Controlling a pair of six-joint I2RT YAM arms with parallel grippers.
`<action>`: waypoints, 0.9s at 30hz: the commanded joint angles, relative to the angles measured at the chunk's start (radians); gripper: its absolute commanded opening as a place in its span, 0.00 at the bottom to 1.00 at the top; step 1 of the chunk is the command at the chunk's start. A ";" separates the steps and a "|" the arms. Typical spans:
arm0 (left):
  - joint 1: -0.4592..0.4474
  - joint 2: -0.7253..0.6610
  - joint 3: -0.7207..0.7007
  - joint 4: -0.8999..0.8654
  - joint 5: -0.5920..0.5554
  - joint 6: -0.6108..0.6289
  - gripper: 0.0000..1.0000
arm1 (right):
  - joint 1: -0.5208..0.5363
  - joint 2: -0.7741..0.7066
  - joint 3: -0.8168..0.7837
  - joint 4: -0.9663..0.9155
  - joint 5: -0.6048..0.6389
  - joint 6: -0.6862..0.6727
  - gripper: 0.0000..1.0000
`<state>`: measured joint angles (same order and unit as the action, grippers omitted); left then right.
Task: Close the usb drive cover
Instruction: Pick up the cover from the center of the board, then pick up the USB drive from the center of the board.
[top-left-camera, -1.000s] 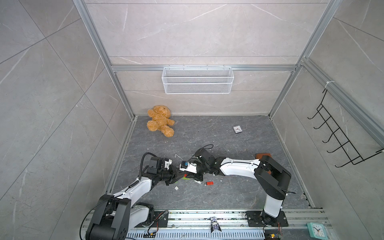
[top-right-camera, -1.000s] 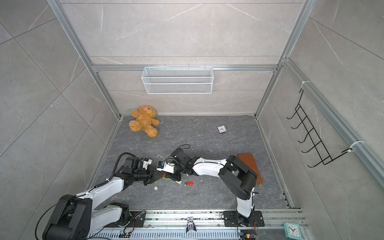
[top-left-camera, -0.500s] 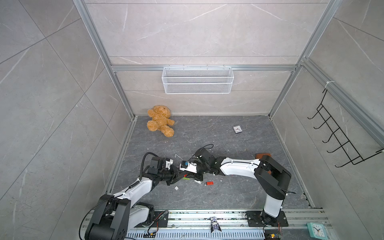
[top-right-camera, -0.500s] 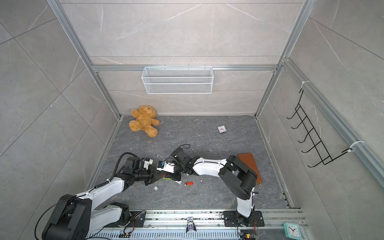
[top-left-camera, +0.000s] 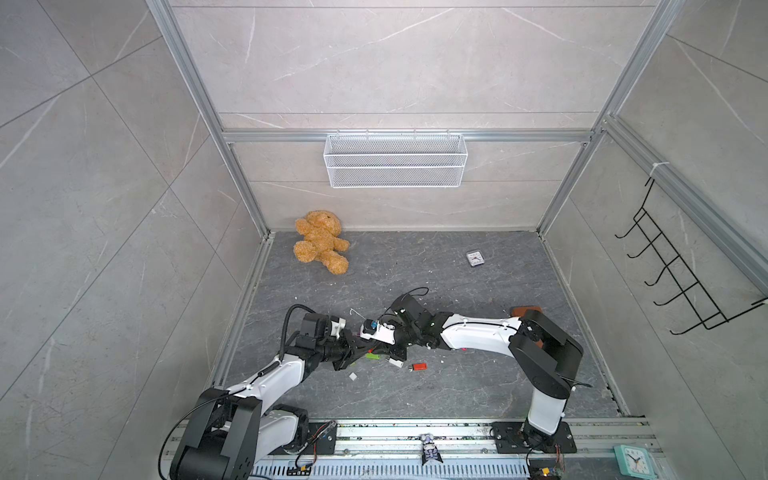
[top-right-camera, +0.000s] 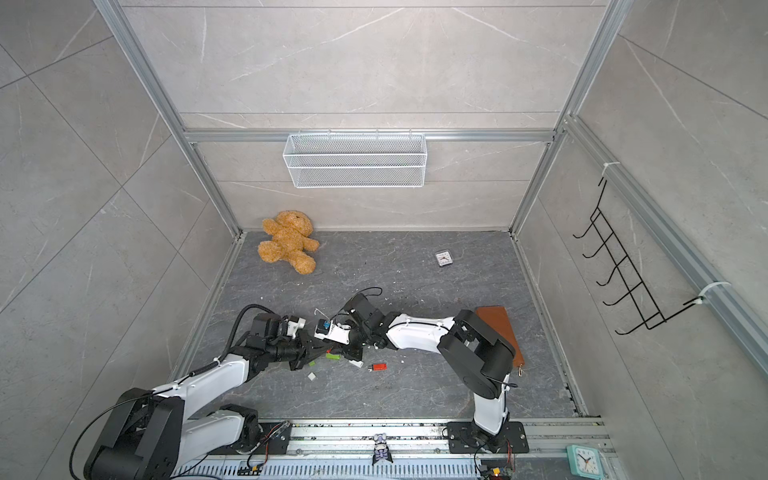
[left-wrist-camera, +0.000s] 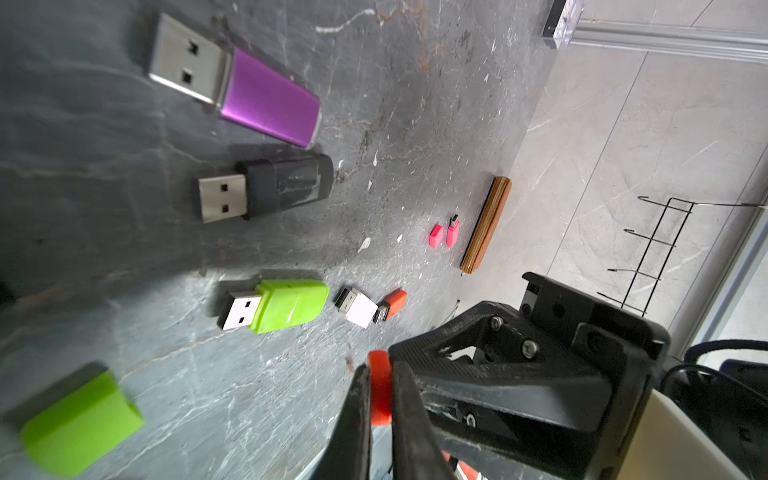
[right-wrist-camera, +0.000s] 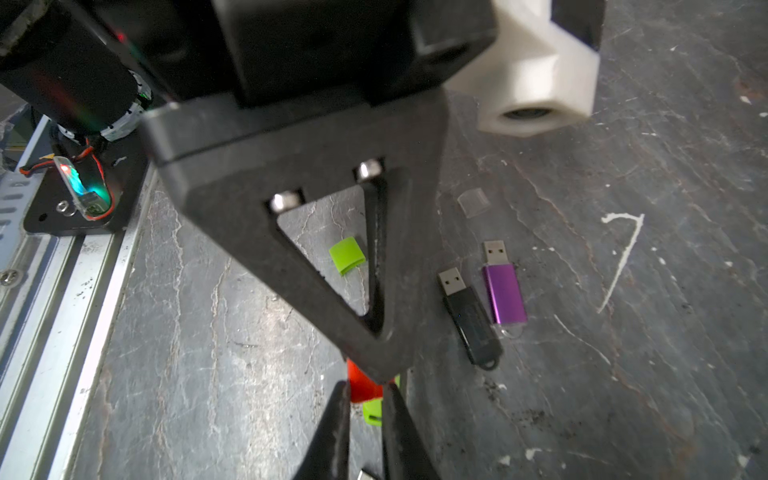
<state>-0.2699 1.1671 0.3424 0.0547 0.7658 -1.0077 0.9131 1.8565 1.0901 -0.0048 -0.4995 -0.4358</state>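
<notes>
A small red usb drive piece (left-wrist-camera: 380, 399) is pinched between the two black fingers of my left gripper (left-wrist-camera: 380, 374), which is shut on it just above the floor. My right gripper (right-wrist-camera: 365, 388) meets it tip to tip and is also shut on the red piece (right-wrist-camera: 358, 390). The left gripper's triangular finger (right-wrist-camera: 332, 266) covers most of that piece. I cannot tell the cover from the drive body. In both top views the grippers (top-left-camera: 360, 345) (top-right-camera: 348, 351) meet at the front middle of the floor, and a bit of the red piece shows there.
Uncapped purple (left-wrist-camera: 266, 95), black (left-wrist-camera: 270, 187) and green (left-wrist-camera: 282, 305) usb drives lie beside the grippers, along with a loose green cap (left-wrist-camera: 79, 424), a white drive (left-wrist-camera: 359, 307) and an orange one (left-wrist-camera: 392, 303). Farther off are pink pieces (left-wrist-camera: 436, 236), a brown wallet (top-left-camera: 525, 311), a teddy bear (top-left-camera: 320, 247) and a small clock (top-left-camera: 473, 259).
My left gripper's fingers have closed onto the red piece. Both arms have stayed nearly in place.
</notes>
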 joint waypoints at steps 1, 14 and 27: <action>-0.014 -0.001 0.000 0.033 0.039 -0.014 0.06 | -0.003 -0.008 0.012 -0.004 -0.012 0.021 0.16; -0.012 -0.006 0.010 0.020 0.017 -0.014 0.04 | -0.051 -0.122 -0.024 -0.227 0.066 -0.189 0.32; -0.024 -0.004 0.036 -0.018 -0.006 0.016 0.02 | -0.069 -0.154 -0.019 -0.534 0.171 -0.355 0.35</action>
<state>-0.2855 1.1667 0.3435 0.0502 0.7605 -1.0126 0.8497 1.7172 1.0760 -0.4492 -0.3504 -0.7464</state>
